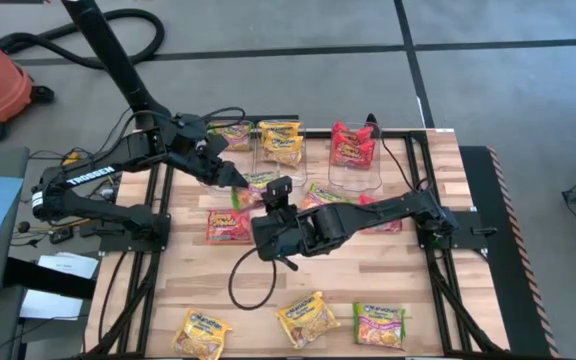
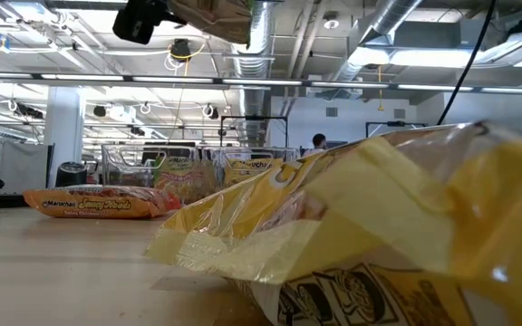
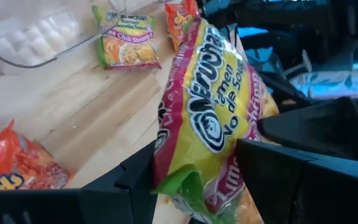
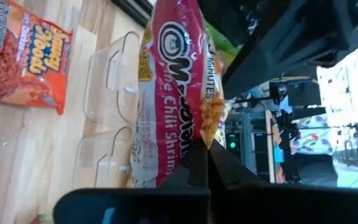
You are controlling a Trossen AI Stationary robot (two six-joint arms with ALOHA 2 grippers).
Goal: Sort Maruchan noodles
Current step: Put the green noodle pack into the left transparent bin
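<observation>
High view: both arms meet over the middle of the wooden desk [image 1: 368,270], where one green-and-pink noodle packet [image 1: 260,184] hangs between them. The left hand [image 1: 240,179] comes from the left and has the packet between its fingers [image 3: 291,168], which stand wide apart around it in the left wrist view. The right hand [image 1: 276,190] reaches in from the right with its fingers pressed together, pinching the packet's edge in the right wrist view.

Three clear bins [image 1: 354,160] stand in a row along the far side of the desk: the middle one has yellow packets [image 1: 281,141], the right one red packets [image 1: 352,145], and the left one a packet partly hidden by the left arm. A red-orange packet [image 1: 229,226] lies flat just left of the right arm. Along the near edge lie two yellow packets [image 1: 307,318] and one green-and-pink packet [image 1: 381,324], apart from each other. In the low view, a yellow packet fills the foreground.
</observation>
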